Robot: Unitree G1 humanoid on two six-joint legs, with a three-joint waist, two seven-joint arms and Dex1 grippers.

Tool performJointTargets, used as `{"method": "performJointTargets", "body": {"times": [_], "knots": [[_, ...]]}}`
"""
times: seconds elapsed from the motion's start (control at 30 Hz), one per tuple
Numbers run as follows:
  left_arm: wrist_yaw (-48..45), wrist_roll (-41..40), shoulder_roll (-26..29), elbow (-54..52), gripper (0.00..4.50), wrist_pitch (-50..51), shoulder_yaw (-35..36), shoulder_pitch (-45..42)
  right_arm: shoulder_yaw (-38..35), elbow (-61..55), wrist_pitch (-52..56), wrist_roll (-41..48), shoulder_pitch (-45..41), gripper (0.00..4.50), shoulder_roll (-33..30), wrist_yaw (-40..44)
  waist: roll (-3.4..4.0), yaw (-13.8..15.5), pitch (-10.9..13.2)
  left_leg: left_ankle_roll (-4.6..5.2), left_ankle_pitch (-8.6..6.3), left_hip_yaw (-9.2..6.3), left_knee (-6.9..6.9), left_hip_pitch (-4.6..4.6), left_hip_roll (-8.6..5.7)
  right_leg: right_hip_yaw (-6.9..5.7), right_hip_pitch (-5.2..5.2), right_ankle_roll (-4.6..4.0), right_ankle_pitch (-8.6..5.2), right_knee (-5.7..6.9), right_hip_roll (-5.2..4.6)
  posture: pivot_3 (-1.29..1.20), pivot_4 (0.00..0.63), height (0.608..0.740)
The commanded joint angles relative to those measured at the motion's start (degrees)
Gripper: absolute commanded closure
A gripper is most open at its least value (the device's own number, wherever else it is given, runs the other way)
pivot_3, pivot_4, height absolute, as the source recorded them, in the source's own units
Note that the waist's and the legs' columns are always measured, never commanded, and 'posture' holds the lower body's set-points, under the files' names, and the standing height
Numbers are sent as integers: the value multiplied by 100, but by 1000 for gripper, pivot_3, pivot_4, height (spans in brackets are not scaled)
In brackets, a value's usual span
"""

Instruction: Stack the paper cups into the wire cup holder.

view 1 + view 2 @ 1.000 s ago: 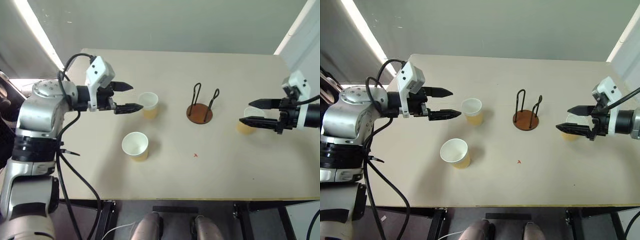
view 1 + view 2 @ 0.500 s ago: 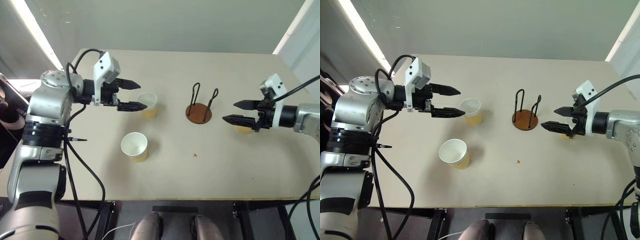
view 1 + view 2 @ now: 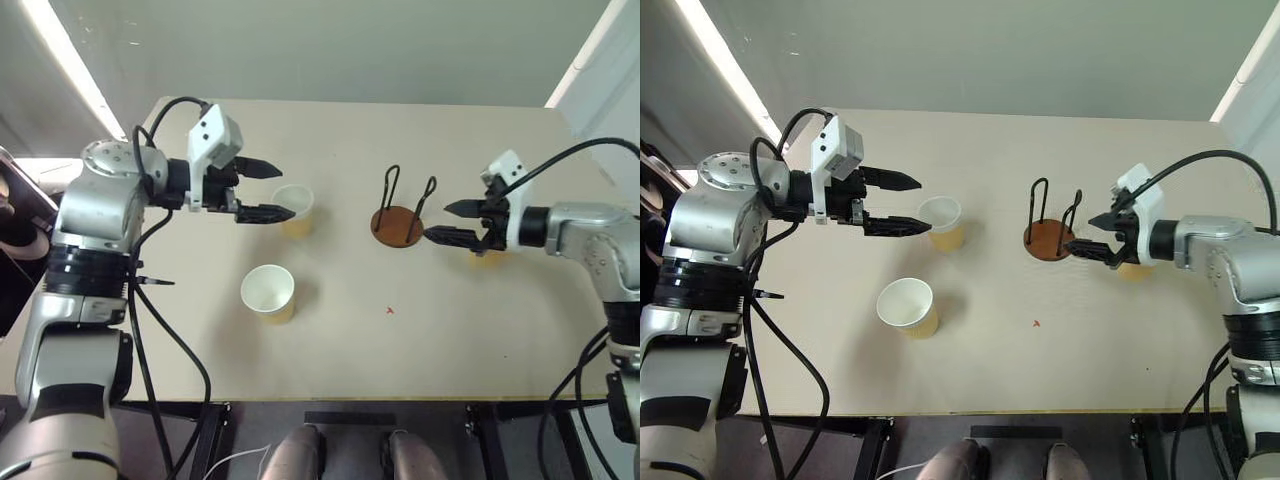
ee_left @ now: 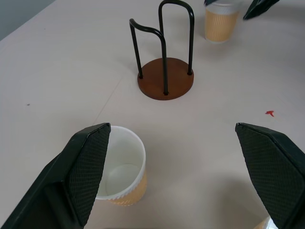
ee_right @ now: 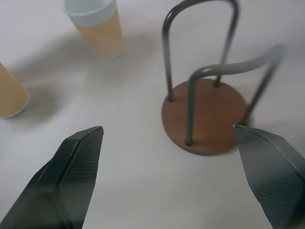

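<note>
My right gripper (image 3: 447, 222), jaws wide and empty, has slid in beside the wire cup holder (image 3: 398, 224), hiding most of the third cup (image 3: 487, 257). Left gripper (image 3: 272, 192) spread beside cup (image 3: 296, 208); another cup (image 3: 268, 291) stands nearer.

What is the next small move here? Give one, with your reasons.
Probably ease the right tool forward to the wire cup holder and close on its wire. That holder stands upright just past the open fingertips, nothing is held, and the wire cup holder is empty. The right tool, open, sits beside the holder with a cup behind it.
</note>
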Motion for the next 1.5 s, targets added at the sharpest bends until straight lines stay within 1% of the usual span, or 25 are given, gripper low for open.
{"method": "performJointTargets", "body": {"times": [0.03,0.47,0.77,0.87,0.93,1.1,1.2,1.23,1.3,1.4,1.5], "knots": [[60,-39,54,-259,0,-37,186,0,122,100,-217,-284,-230,18,68,-39,0,0,0,0,0,0,0,-1,0,0,0,0,0,-1,0,0,150,740],[169,-15,61,-383,0,-21,191,75,413,898,-762,-1004,-621,18,632,-129,0,-4,0,0,0,-1,0,-12,0,-1,-12,0,0,0,0,0,150,740],[215,-22,32,-417,0,-11,169,117,377,1202,-819,-1282,-813,18,999,-285,0,-1,0,0,0,0,0,-21,0,-2,-21,-1,0,-1,0,0,150,740],[221,-24,36,-400,0,-18,172,116,342,1239,-810,-1326,-850,599,1050,-296,0,0,0,0,0,-1,0,-24,0,-3,-22,-1,0,-2,0,0,150,740],[219,-37,36,-403,0,0,177,123,302,1263,-802,-1325,-886,1279,1092,-330,0,-1,0,0,0,-1,1,-25,0,-2,-23,-1,0,-3,0,0,150,740],[193,-55,37,-391,0,78,158,126,239,1257,-750,-1273,-911,3148,1149,-360,0,-3,0,-1,0,-1,0,-25,0,-3,-25,-1,0,-2,0,0,150,740],[154,-55,68,-398,0,127,142,155,208,1191,-718,-1200,-889,4251,1105,-252,0,0,0,0,0,-1,0,-26,0,-3,-25,-1,0,-3,0,0,150,740],[137,-53,79,-402,0,142,133,170,160,1151,-687,-1129,-882,4461,1086,-195,0,0,0,0,0,-1,0,-26,0,-3,-25,-1,0,-2,0,0,150,740],[121,-50,88,-423,0,173,124,202,50,994,-618,-964,-836,4461,1044,-59,0,-2,0,-1,0,-1,0,-25,0,-3,-24,-1,0,-2,0,0,150,740],[75,-89,141,-523,0,290,140,271,-2,327,-391,-718,-625,4461,815,222,1,3,0,-1,0,-1,0,-29,0,-4,-27,-3,-2,-2,0,0,150,740],[-27,-172,244,-730,0,456,171,392,-30,-685,-91,-314,-242,4461,332,673,0,13,0,-1,0,-5,2,-45,0,-12,-31,-4,-2,-4,1,0,150,740]]}}
